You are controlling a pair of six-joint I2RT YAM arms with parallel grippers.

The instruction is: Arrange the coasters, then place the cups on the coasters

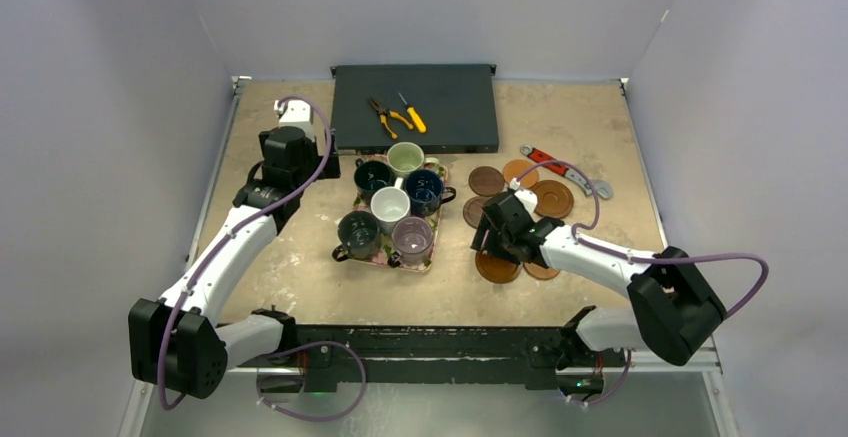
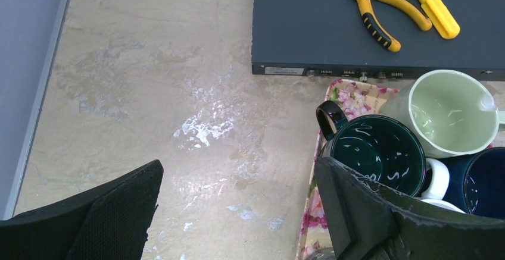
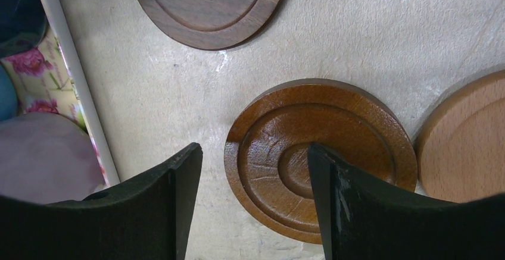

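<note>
Left of the floral tray [image 2: 351,96], the left pincer [image 2: 236,171] hangs with its jaws wide apart, gripping nothing. Its right finger looks close to the dark teal cup [image 2: 372,150], so a careless swing could knock the cups [image 1: 389,204] crowded on the tray. Right of the tray, the right pincer [image 3: 255,150] has its jaws apart and empty over the ringed coaster [image 3: 357,147], one finger above the disc itself. Closing there would likely skid off the flat wood, or shove it into the tan coaster [image 3: 470,141] just beside it.
</note>
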